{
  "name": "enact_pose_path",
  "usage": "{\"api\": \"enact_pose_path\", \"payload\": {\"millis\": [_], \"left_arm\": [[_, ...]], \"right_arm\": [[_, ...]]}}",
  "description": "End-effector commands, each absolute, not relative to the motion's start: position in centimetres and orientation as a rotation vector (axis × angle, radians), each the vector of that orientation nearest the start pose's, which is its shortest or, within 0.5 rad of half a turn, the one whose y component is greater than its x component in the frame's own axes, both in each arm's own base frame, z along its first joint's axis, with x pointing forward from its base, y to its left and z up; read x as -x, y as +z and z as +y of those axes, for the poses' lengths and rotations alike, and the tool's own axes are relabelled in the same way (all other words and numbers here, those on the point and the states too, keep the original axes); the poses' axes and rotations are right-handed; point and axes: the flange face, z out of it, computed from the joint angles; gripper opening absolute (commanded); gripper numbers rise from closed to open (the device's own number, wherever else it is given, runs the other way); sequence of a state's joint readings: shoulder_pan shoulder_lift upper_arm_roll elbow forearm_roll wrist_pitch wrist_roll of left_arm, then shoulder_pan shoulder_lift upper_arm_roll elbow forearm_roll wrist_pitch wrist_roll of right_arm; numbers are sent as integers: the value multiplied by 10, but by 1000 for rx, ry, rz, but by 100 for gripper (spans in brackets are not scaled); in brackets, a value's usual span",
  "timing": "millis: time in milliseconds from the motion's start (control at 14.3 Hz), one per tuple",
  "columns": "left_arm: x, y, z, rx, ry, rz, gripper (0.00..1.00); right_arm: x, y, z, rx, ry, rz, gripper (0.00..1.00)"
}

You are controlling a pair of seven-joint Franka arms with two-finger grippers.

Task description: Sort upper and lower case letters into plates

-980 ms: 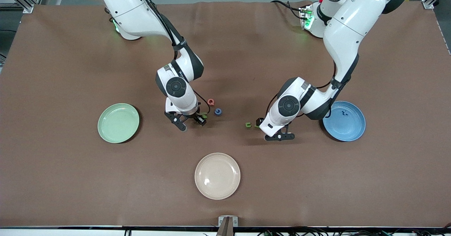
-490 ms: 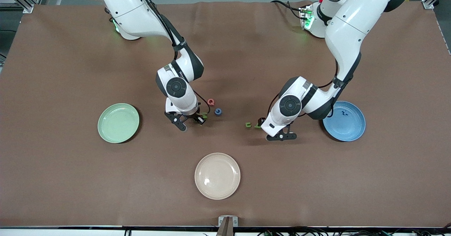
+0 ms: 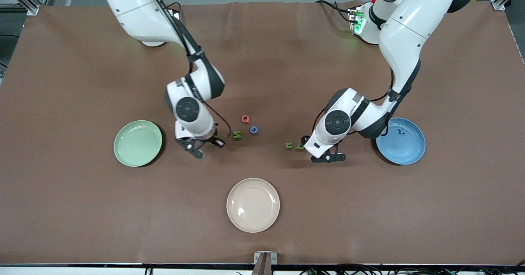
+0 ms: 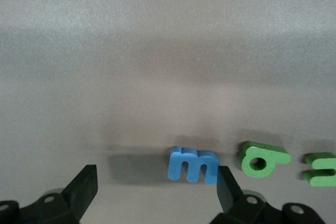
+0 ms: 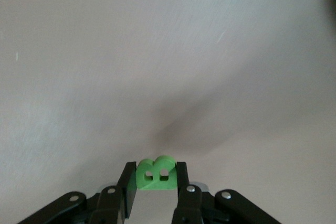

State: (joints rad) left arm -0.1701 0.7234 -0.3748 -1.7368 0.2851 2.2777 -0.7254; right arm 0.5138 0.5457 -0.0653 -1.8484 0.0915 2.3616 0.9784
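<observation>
My right gripper is shut on a green capital B and holds it over the bare table between the pale green plate and a green N. The right gripper also shows in its own wrist view. My left gripper is open and low at the table beside the blue plate. In the left wrist view the gripper has a blue lower-case m between its fingers, close to one finger. The m is hidden in the front view.
A red Q and a blue round letter lie by the N. Two small green letters lie beside the left gripper. A small blue letter lies in the blue plate. A cream plate sits nearest the front camera.
My right gripper has moved toward the green plate with the green B, uncovering the green N. My left arm has hardly moved.
</observation>
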Motion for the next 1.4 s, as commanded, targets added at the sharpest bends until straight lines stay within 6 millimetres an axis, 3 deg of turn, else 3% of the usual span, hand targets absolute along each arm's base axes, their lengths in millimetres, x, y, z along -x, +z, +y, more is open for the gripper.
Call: {"api": "enact_pose_path", "payload": {"millis": [0,140,280,630,700,910,980,1120,1260,1330], "left_arm": [[-563,177,-315,3082,171,-93,100],[-564,177,-315,3082,171,-96,100],[-562,179,-320,3084,167,-85,100],[-562,180,-323,3086,161,-80,100],[-562,180,-323,3086,160,-82,100],[-562,179,-323,3089,158,-84,100],[-562,179,-325,3095,150,-82,100],[-564,180,-325,3103,134,-80,100],[-566,181,-327,3107,85,-46,99],[-567,180,-328,3109,65,-33,99]], "right_arm": [[-567,262,187,3046,83,706,0],[-566,269,123,3068,101,564,0],[-558,266,74,3078,127,485,0],[-545,247,44,3087,154,433,0],[-544,241,30,3086,143,427,0],[-533,211,4,3092,89,384,3],[-532,207,4,3093,101,384,19],[-533,207,6,3094,101,377,95],[-538,213,12,3091,88,380,100],[-544,219,26,3083,69,373,100]]}}
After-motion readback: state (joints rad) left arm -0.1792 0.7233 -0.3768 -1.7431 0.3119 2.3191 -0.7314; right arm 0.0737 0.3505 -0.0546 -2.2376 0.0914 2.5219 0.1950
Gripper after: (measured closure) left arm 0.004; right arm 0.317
